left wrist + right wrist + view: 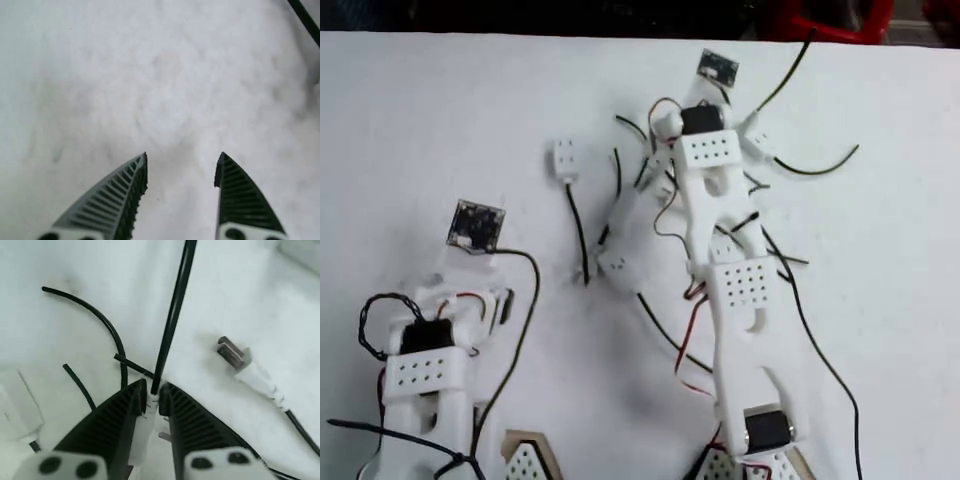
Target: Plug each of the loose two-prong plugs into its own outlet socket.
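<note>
**A:** What does the right gripper [153, 388] have?

**B:** Its jaws are pinched almost together on a white plug [141, 432], held by the body where the black cord [174, 315] leaves it.

**A:** And the left gripper [182, 159]?

**B:** Spread wide over bare table [150, 75], holding nothing.

**A:** Other pieces?

**B:** A second two-prong plug [245, 366] lies loose near the right gripper, its prongs [227, 351] free. In the high view, a white socket block [566, 155] sits between the arms.

**A:** Handling?

**B:** I judge the plugs light, hard and a bit slick. The springy cord may twist them. Grip the moulded body, never the prongs or cord.
</note>
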`<action>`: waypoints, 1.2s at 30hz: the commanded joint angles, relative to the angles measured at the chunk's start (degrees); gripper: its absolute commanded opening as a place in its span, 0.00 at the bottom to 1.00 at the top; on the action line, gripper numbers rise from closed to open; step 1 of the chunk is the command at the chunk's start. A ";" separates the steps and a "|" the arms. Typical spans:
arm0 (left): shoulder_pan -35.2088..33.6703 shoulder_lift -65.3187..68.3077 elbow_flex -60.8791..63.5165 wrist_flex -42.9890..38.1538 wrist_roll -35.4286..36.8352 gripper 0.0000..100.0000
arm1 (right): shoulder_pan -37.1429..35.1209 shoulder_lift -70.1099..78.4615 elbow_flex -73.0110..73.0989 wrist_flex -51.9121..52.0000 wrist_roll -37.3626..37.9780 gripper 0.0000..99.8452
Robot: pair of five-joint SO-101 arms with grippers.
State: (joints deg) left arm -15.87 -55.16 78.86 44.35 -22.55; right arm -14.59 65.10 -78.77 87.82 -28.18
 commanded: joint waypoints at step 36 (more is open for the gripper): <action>-0.31 -1.19 -0.35 -1.41 -1.14 0.23 | -4.00 -55.43 66.20 2.15 39.82 0.02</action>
State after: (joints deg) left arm -15.87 -55.16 78.86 44.18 -23.43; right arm -17.85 13.76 -17.23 93.71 8.57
